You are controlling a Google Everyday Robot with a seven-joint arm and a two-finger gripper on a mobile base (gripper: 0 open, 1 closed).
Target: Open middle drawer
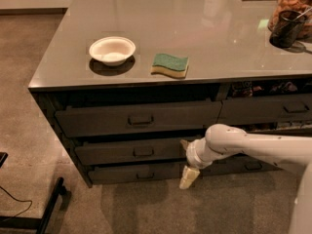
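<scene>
The middle drawer point(117, 151) is the dark flat front between a taller drawer point(136, 118) above and a slimmer one point(131, 172) below, on the left side of the counter. Its small loop handle point(143, 152) sits at its centre. It looks pushed in, about level with the drawer below. My gripper point(186, 161) is at the end of the white arm point(253, 147), in front of the right end of the middle drawer and to the right of the handle. It is open and empty, with one finger up and the other point(189, 177) hanging down.
On the grey countertop point(195, 33) lie a white bowl point(112, 50) and a green-and-yellow sponge point(170, 65). A dark cup point(286, 29) and a jar stand at the back right. More drawers point(273, 108) are on the right. A black stand leg point(48, 206) is on the floor at the left.
</scene>
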